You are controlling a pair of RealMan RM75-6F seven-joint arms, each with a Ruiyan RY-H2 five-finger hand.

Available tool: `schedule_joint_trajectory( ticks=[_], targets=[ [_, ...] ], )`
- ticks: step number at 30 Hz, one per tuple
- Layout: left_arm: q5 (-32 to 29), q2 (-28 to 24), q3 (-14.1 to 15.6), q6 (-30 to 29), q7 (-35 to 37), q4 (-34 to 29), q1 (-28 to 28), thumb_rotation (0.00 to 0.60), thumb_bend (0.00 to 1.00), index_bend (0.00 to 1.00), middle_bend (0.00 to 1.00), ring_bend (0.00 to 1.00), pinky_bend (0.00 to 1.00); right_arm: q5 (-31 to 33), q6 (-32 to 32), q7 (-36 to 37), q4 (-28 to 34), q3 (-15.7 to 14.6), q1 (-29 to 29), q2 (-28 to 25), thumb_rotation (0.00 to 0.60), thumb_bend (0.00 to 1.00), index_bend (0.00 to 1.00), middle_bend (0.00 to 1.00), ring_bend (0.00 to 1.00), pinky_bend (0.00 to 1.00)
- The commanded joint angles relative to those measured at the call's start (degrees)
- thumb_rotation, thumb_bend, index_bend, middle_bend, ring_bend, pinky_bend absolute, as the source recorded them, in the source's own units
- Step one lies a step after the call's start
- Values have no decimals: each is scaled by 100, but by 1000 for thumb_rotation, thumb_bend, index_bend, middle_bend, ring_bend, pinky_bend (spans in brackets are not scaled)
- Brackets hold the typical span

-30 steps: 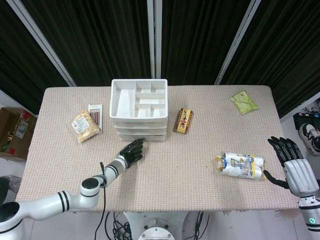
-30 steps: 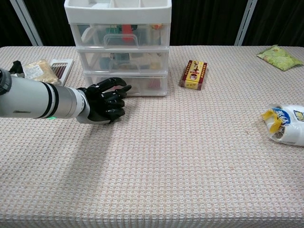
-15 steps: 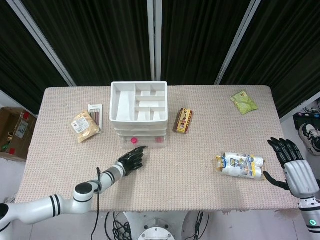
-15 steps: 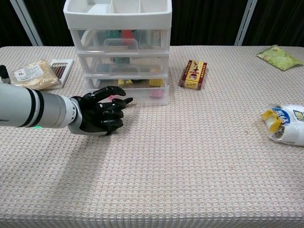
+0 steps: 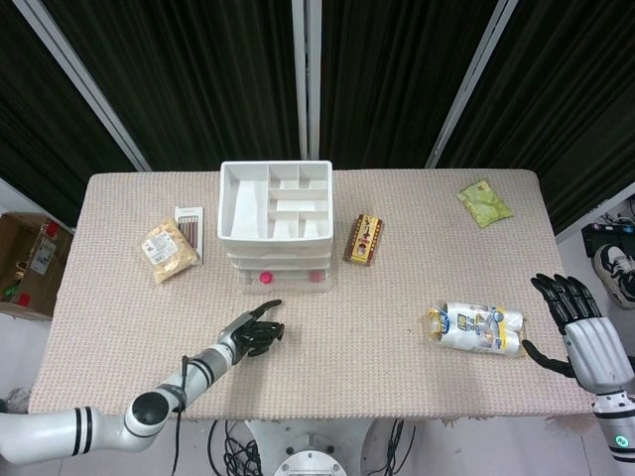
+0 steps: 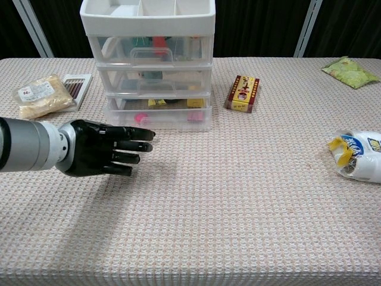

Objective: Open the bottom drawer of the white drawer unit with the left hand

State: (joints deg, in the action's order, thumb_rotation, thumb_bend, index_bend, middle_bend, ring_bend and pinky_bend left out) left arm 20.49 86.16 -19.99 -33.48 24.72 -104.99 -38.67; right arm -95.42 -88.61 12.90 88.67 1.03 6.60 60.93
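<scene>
The white drawer unit (image 5: 275, 203) (image 6: 149, 36) stands at the back centre of the table. Its bottom drawer (image 5: 281, 279) (image 6: 158, 114) is pulled out a little, showing pink and yellow items inside. My left hand (image 5: 252, 334) (image 6: 102, 147) hovers over the table in front of the drawer, clear of it, fingers stretched out and apart, holding nothing. My right hand (image 5: 576, 312) shows only in the head view, at the table's right edge, open and empty, fingers pointing away.
A tan snack bag (image 5: 167, 249) (image 6: 40, 94) and a flat box of sticks (image 5: 189, 227) (image 6: 77, 87) lie left of the unit. A red-yellow box (image 5: 364, 239) (image 6: 242, 93) lies to its right. A white-blue bag (image 5: 479, 328) (image 6: 359, 155) and a green packet (image 5: 484, 202) (image 6: 348, 72) lie further right.
My left hand pulled back from the drawer front toward the table's near edge, drawing the bottom drawer out. It has let go and its fingers have straightened. The right hand stayed still.
</scene>
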Motion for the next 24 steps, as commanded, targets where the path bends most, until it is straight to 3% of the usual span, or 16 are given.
schedule_joint_trajectory(
  ticks=[1, 6, 10, 13, 24],
  targets=[
    [1489, -332, 339, -697, -943, -483, 178, 600, 440, 211, 652, 844, 1000, -10, -7, 18, -13, -4, 0, 15, 600, 174, 0, 81, 0, 0],
    [2844, 198, 693, -2223, -2385, 124, 97, 600, 432, 199, 694, 861, 1000, -31, -41, 15, -22, -17, -19, 13, 600, 174, 0, 81, 0, 0],
    [3330, 751, 904, -3130, -3639, 829, -67, 600, 432, 182, 701, 870, 1000, 2, -70, 19, -18, -20, -54, -9, 600, 174, 0, 81, 0, 0],
    [3314, 1001, 945, -3201, -4019, 1106, -145, 600, 432, 182, 707, 873, 1000, 22, -77, 28, -23, -20, -68, -17, 600, 175, 0, 81, 0, 0],
    [2955, 1124, 923, -2788, -4316, 1370, -253, 600, 426, 203, 712, 872, 1000, 81, -62, 97, -90, -15, -90, 5, 600, 174, 0, 81, 0, 0]
  ],
)
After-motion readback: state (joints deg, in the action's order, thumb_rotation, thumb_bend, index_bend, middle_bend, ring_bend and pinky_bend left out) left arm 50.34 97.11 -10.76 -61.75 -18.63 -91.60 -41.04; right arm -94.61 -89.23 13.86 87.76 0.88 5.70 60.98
